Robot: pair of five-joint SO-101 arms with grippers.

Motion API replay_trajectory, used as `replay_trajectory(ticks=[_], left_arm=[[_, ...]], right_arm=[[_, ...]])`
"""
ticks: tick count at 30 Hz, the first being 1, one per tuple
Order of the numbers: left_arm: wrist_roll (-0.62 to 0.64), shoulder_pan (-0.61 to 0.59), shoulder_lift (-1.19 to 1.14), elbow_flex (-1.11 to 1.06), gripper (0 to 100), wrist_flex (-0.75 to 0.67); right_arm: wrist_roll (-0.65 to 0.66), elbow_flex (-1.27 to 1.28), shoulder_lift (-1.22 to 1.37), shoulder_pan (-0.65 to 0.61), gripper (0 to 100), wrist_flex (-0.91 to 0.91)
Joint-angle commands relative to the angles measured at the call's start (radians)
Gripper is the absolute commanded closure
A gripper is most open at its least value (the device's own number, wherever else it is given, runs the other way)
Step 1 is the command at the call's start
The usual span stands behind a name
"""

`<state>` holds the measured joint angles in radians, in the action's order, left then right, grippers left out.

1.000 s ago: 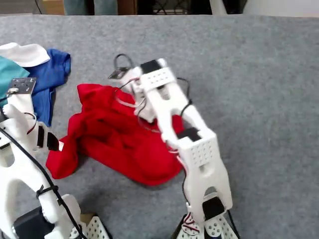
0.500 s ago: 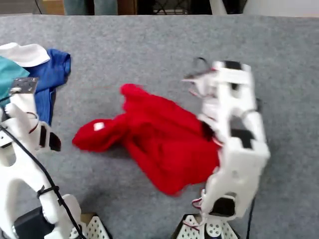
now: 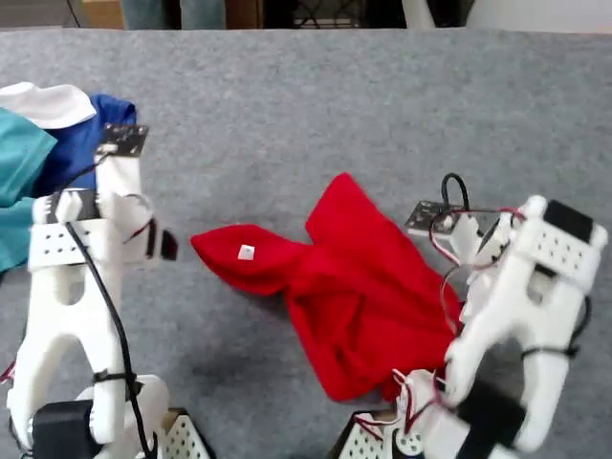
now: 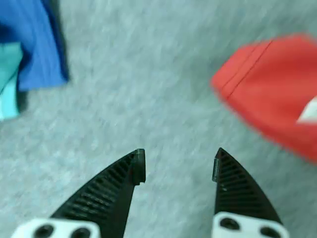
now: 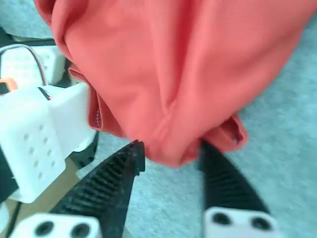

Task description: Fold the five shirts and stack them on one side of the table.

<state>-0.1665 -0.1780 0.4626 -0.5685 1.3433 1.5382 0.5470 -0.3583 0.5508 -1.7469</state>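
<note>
Because the red shirt (image 3: 359, 287) lies crumpled in a loose heap near the middle of the table (image 3: 287, 115), the step in hand is judged to be spreading it flat; no fold has been made on it, so the task is at an early stage. The right gripper (image 5: 171, 148) sits at the shirt's near edge with its jaws well apart, a bunched fold of cloth lying between them. The left gripper (image 4: 178, 158) hangs over bare table with jaws wide and empty, between the blue shirt (image 4: 32, 44) and the red shirt's pointed end. The next move calls for each gripper to take one edge and draw the cloth out flat and taut. From the high view, read the whole outline of the red shirt, plus the teal shirt (image 3: 19, 167) and white shirt (image 3: 48, 100) heaped with the blue one at the table's left edge. Only the right wrist view discloses how the fold sits between the jaws.
</note>
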Motion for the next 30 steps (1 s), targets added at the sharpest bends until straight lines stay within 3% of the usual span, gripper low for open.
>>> replay_trajectory(ticks=[1,6,10,13,15,19,23,26,30], left_arm=[[0.097,0.101,0.018,0.001,76,-0.077],[0.187,0.213,-0.034,-0.050,76,-0.270],[0.250,0.289,-0.163,-0.116,77,-0.462],[0.282,0.326,-0.287,-0.124,77,-0.516],[0.287,0.346,-0.350,-0.122,80,-0.517],[0.284,0.341,-0.391,-0.105,97,-0.512],[0.210,0.332,-0.385,-0.088,97,-0.471],[0.129,0.317,-0.339,-0.051,97,-0.356],[0.072,0.237,-0.209,-0.005,97,-0.244]], right_arm=[[0.014,0.005,-0.140,0.012,73.0,-0.012],[-0.104,-0.024,-0.208,-0.003,73.0,0.043],[-0.311,-0.068,-0.179,-0.069,73.0,0.135],[-0.442,-0.116,-0.147,-0.153,73.0,0.172],[-0.528,-0.160,-0.117,-0.219,73.0,0.190],[-0.661,-0.223,-0.027,-0.373,73.0,0.256],[-0.724,-0.254,0.122,-0.549,73.0,0.388],[-0.753,-0.286,0.269,-0.657,73.0,0.506],[-0.792,-0.407,0.492,-0.724,73.1,0.574]])
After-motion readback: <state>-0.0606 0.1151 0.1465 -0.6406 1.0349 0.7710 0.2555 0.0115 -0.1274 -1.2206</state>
